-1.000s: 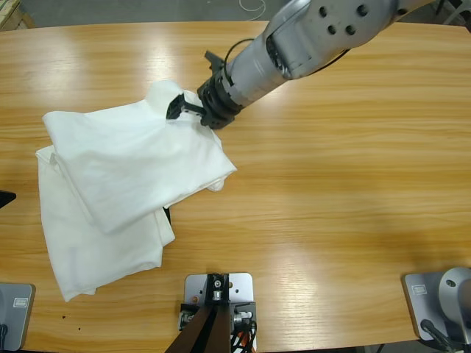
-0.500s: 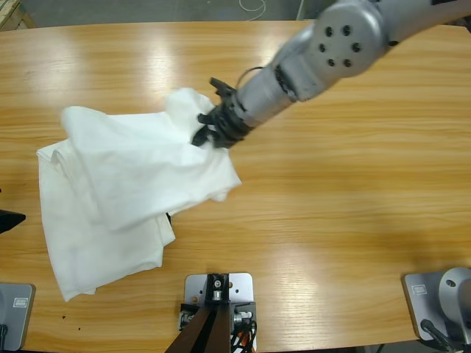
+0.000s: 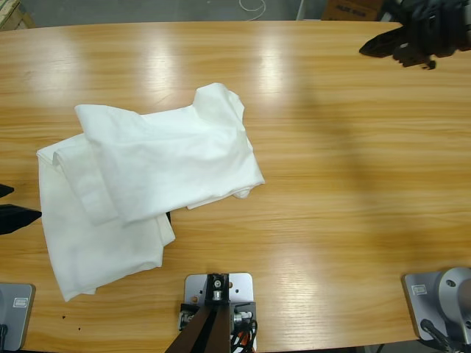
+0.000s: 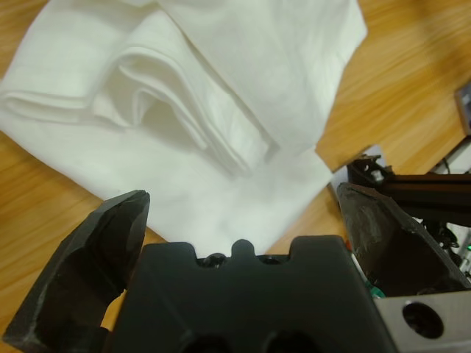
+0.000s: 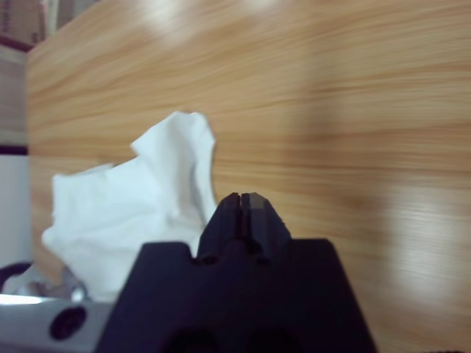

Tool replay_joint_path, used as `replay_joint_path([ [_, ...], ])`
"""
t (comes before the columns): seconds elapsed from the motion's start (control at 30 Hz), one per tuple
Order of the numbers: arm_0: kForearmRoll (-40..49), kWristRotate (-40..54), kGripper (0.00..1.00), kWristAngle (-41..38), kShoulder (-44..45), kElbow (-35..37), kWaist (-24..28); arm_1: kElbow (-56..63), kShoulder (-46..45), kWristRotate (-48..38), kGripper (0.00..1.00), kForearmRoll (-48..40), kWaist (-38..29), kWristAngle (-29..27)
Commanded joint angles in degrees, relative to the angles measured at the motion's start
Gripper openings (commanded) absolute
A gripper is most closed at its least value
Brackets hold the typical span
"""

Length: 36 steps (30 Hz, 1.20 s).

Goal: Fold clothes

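Now the white T-shirt (image 3: 147, 184) is seen lying half folded and rumpled toward the left end of the wooden tabletop (image 3: 346, 184). The left gripper (image 4: 235, 228) is held at its left edge, jaws spread wide and empty. The right gripper (image 3: 383, 45), jaws pressed together on nothing, is raised at the far right corner. A flat, squared fold is best obtained if the bunched upper layer is smoothed before the next hem is pinched.

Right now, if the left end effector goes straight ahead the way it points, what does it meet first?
Most likely the white T-shirt. The left end effector has its jaws open and points at the folded cloth lying on the table; nothing else shows between them, though depth is uncertain.
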<state>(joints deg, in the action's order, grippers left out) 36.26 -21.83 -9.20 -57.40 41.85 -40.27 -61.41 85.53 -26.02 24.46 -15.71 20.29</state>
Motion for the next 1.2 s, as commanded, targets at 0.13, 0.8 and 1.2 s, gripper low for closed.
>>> replay_joint_path([
  [0.13, -1.3, -0.6, 1.0, -0.2, -2.9, -2.4, -0.3, 2.3, 20.2, -8.1, 1.0, -15.1, -17.1, 9.9],
  [0.8, -5.3, -0.9, 1.0, -0.3, -5.0, -4.1, -0.7, -7.2, 37.8, -5.5, 0.776, -17.2, -18.7, 17.8],
  [1.2, -4.9, -1.3, 1.0, -0.4, -4.2, -4.2, -1.0, -5.8, 36.1, -1.8, 0.0, -17.8, -21.7, 17.3],
])
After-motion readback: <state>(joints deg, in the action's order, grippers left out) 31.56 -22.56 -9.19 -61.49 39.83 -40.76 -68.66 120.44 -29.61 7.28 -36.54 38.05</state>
